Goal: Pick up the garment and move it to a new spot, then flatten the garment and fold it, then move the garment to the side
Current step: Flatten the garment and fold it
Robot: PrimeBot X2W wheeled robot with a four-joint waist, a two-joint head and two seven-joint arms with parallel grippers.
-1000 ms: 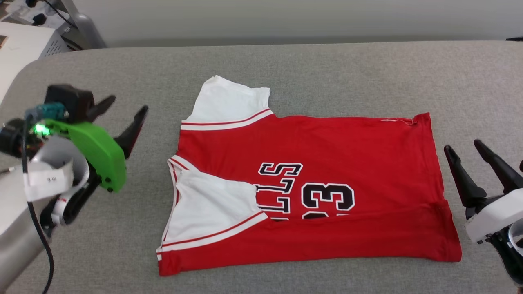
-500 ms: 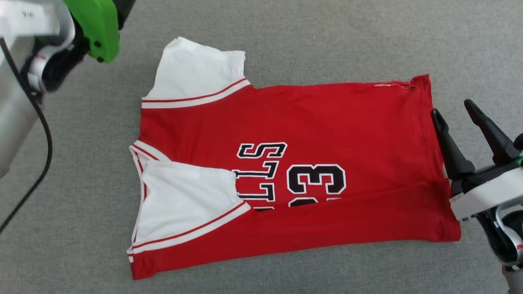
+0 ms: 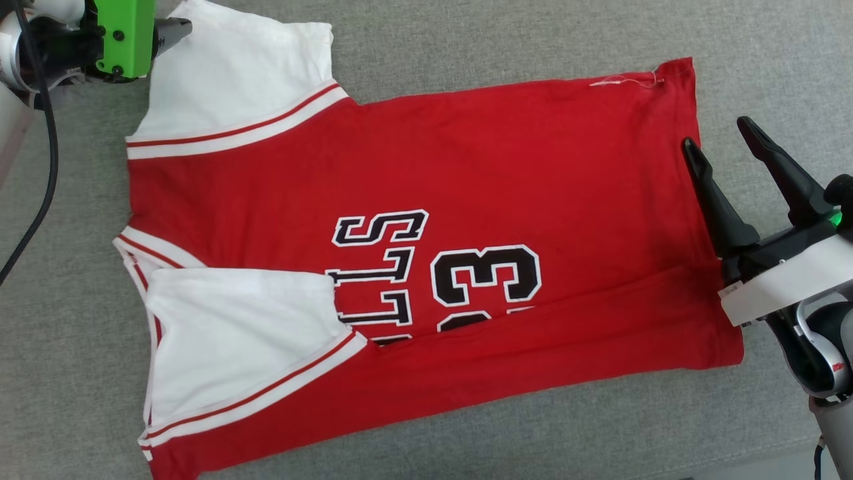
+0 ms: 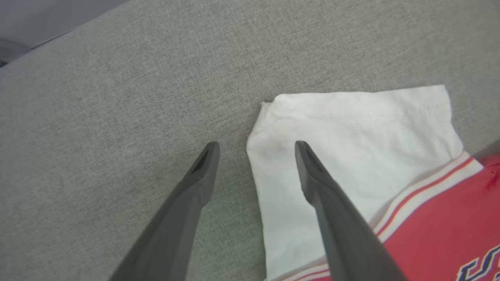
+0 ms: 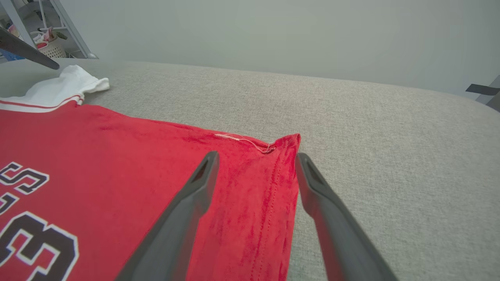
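The garment (image 3: 466,193), a red shirt with white sleeves and black lettering, lies flat on the grey padded surface (image 3: 466,40), collar to the left. Its near long side and near sleeve (image 3: 240,333) are folded in over the chest. My left gripper (image 4: 256,144) hangs open over the outer corner of the far white sleeve (image 4: 351,128), one finger over the cloth and one over bare padding; its green housing (image 3: 123,33) is at the top left. My right gripper (image 3: 715,133) is open above the hem's far corner (image 5: 281,144), straddling the hem edge. Neither holds anything.
The padded surface's near edge (image 3: 740,460) runs along the bottom right of the head view. In the right wrist view a shelf with a basket (image 5: 50,45) stands beyond the far left corner, and a pale wall rises behind. Bare padding surrounds the garment.
The head camera has dipped closer, so the garment looks larger. My left gripper went from beside the collar to the far sleeve's corner. My right gripper shifted inward over the hem.
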